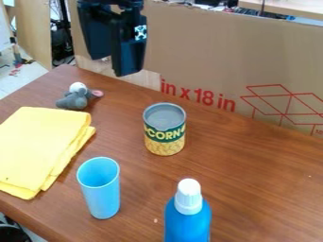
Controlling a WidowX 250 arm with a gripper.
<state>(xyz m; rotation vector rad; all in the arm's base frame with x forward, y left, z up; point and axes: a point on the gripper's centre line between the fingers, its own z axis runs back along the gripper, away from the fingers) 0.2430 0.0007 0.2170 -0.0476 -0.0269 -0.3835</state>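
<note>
Hanging above the far side of the wooden table [246,184], upper left: one black gripper [115,67], whether parted or closed one cannot say; nearest it, one grey toy mouse [74,99], pink-eared, on the tabletop near the far edge; one can [165,134], green and yellow label, upright, mid-table; one folded yellow cloth [41,146], at left; one blue cup [102,191], upright, nearer the camera; one blue bottle [188,220], white cap, front; one cardboard panel [208,56], red print, behind
</note>
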